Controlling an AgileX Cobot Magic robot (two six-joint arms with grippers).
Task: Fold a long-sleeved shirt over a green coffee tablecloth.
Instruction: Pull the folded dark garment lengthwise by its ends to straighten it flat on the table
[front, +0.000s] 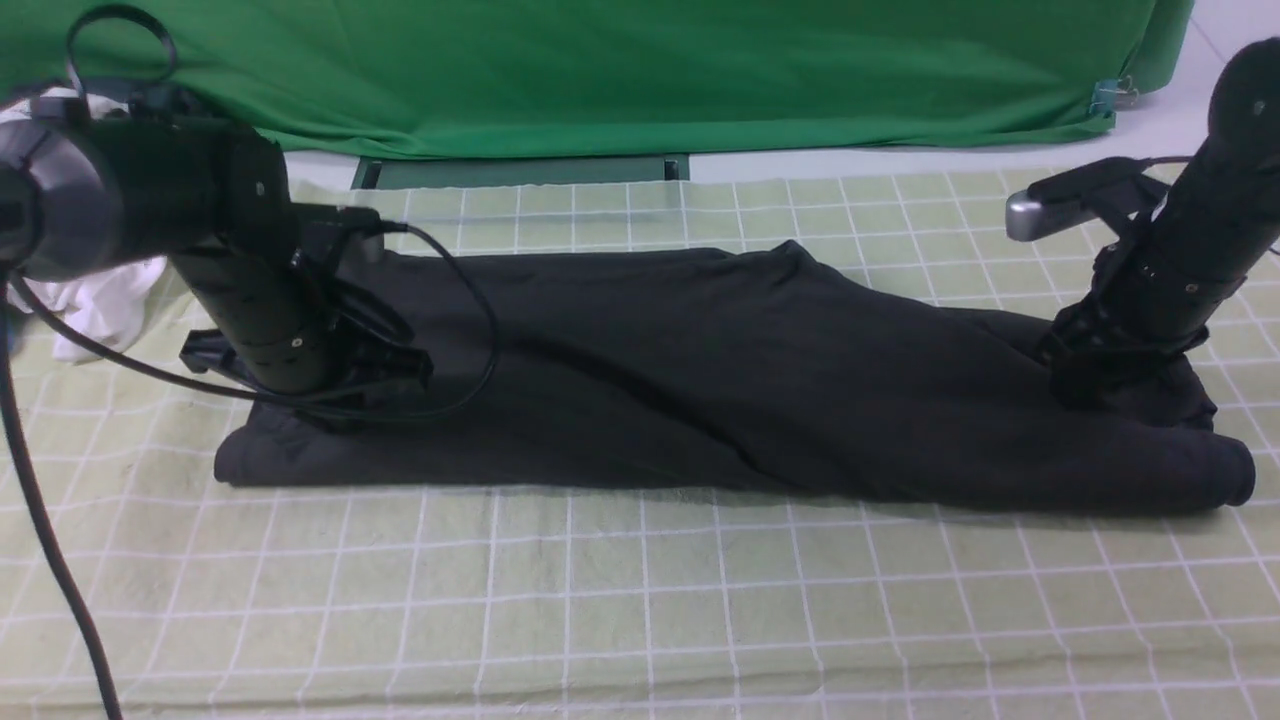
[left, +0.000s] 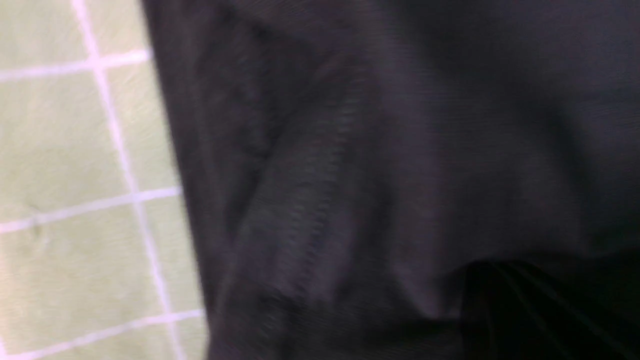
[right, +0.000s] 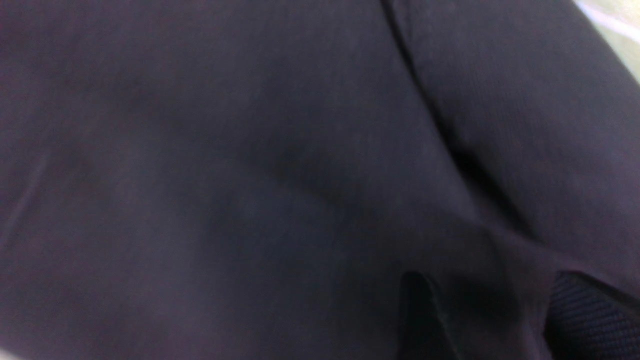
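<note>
The long-sleeved shirt (front: 720, 380) lies as a long dark band across the green coffee tablecloth (front: 640, 600), a pale green cloth with a white grid. My left gripper (front: 340, 400) is down on the shirt's left end. In the left wrist view its dark fingers (left: 540, 320) are together, and shirt fabric (left: 350, 175) bunches up into them. At the shirt's right end my right gripper (front: 1100, 385) presses into the cloth. The right wrist view shows that gripper (right: 500, 320) with its fingers (right: 590, 320) apart and shirt fabric (right: 250, 175) bulging between them.
A white garment (front: 110, 300) lies behind the left arm at the left edge. A deep green sheet (front: 640, 70) hangs along the back, with a dark frame (front: 520, 170) under it. The left arm's cable (front: 470, 330) loops over the shirt.
</note>
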